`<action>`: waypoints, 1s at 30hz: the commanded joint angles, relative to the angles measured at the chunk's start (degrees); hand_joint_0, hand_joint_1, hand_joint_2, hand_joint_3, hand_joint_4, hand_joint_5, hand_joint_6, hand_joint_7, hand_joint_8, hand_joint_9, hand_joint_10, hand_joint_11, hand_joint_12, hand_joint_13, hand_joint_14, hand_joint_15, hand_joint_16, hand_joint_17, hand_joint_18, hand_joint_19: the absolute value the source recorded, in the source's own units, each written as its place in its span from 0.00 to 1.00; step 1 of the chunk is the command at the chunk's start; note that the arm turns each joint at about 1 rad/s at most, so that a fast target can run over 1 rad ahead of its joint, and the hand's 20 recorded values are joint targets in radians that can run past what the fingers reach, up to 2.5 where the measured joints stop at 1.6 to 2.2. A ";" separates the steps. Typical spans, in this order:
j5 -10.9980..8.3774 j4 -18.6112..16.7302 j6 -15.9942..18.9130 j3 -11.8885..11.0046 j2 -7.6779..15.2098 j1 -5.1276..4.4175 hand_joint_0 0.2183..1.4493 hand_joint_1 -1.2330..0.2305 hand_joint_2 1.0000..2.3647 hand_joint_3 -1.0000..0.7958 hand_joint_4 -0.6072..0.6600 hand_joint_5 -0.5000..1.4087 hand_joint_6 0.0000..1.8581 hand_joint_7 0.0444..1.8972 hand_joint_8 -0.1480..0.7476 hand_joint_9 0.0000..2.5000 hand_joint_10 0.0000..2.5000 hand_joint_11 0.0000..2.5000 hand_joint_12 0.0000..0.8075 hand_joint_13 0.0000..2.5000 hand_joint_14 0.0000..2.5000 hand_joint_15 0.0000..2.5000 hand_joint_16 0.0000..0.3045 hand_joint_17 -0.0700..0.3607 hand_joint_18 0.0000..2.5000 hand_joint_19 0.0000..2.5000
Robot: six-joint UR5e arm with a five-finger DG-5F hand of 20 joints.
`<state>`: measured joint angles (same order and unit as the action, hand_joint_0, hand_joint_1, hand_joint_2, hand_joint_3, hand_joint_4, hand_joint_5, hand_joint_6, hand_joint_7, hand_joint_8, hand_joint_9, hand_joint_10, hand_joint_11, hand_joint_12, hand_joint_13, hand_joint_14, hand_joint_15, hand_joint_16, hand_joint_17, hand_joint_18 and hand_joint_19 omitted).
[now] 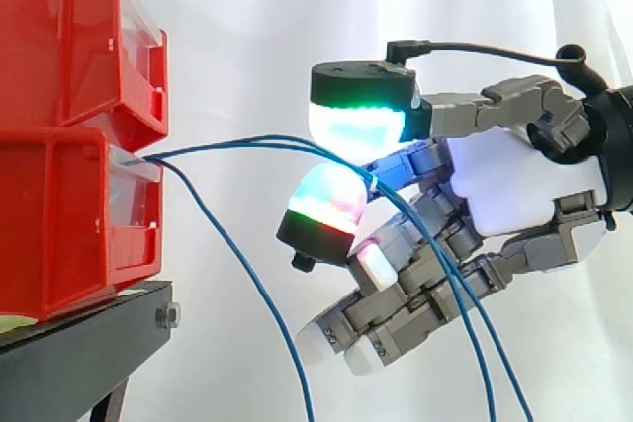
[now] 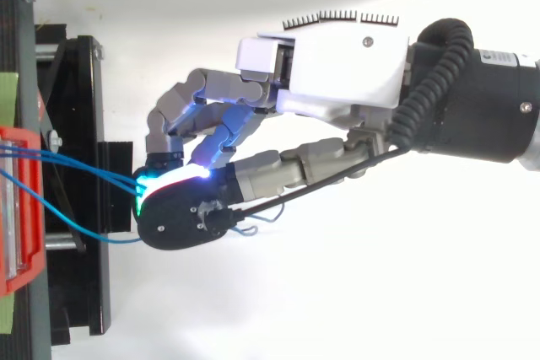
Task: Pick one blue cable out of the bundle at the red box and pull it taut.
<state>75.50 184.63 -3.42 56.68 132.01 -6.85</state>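
Main risk: looks like two blue strands (image 1: 247, 142), not one, are running from the lower red box's (image 1: 59, 224) front edge into the pinch, so a pull could be tightening both, or dragging the bundle along w/ the third strand (image 1: 247, 279), which is hanging loose off that front edge, down past the black stand's (image 1: 89, 343) corner. Thin cable could also be slipping btwn the pads if grip's light. The hand (image 1: 514, 185) is sitting right of the box, approx level w/ its front edge, fingers pointing toward it; two glowing pads (image 1: 356, 126) are pinching the strands, other fingers are curling underneath, holding nothing. Past the pinch, strands are drooping downward.
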 commanded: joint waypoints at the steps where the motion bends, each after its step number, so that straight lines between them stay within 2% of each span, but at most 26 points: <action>1: 0.00 0.02 -0.01 0.01 0.00 0.00 0.30 0.37 0.01 0.45 0.54 0.16 0.49 0.48 0.53 0.35 0.01 0.31 0.47 0.15 0.00 0.07 0.16 0.42 0.13 0.05; 3: 0.00 0.02 -0.01 0.01 0.00 0.00 0.32 0.34 0.01 0.44 0.54 0.16 0.49 0.48 0.53 0.35 0.00 0.31 0.47 0.16 0.00 0.07 0.16 0.42 0.14 0.04; 7: 0.00 -0.06 -0.01 0.01 0.00 0.00 0.38 0.28 0.01 0.35 0.50 0.16 0.49 0.49 0.51 0.35 0.00 0.31 0.46 0.16 0.00 0.06 0.16 0.42 0.15 0.03; 10: 0.00 -0.06 -0.01 -0.07 0.00 0.00 0.43 0.27 0.00 0.28 0.49 0.16 0.49 0.45 0.51 0.35 0.01 0.32 0.46 0.17 0.00 0.06 0.16 0.42 0.16 0.02; 13: 0.17 -0.06 -0.01 -0.07 0.00 0.00 0.43 0.27 0.00 0.28 0.51 0.16 0.49 0.44 0.50 0.35 0.00 0.32 0.46 0.17 0.00 0.05 0.16 0.42 0.17 0.01; 16: 0.17 0.02 -0.01 -0.07 0.00 0.00 0.37 0.27 0.00 0.28 0.54 0.17 0.48 0.46 0.50 0.36 0.01 0.31 0.46 0.17 0.00 0.06 0.16 0.42 0.16 0.02; 17: 0.17 -0.06 0.08 -0.07 0.00 0.00 0.32 0.28 0.00 0.28 0.54 0.17 0.48 0.46 0.50 0.36 0.01 0.32 0.46 0.17 0.00 0.06 0.16 0.42 0.16 0.03; 22: 0.17 -0.06 0.08 -0.07 0.00 0.00 0.24 0.37 0.00 0.28 0.56 0.17 0.48 0.45 0.53 0.36 0.00 0.31 0.48 0.17 0.00 0.07 0.17 0.44 0.15 0.04; 26: 0.17 -0.06 -0.01 -0.16 0.00 0.08 0.25 0.43 0.00 0.28 0.56 0.17 0.48 0.45 0.54 0.36 0.00 0.30 0.49 0.17 0.00 0.07 0.17 0.44 0.15 0.05; 30: 0.17 -0.06 0.08 -0.25 0.00 0.00 0.27 0.45 0.00 0.28 0.55 0.17 0.48 0.46 0.53 0.36 0.01 0.30 0.47 0.16 0.00 0.08 0.17 0.43 0.14 0.05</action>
<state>75.67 184.58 -3.38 56.49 132.01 -6.84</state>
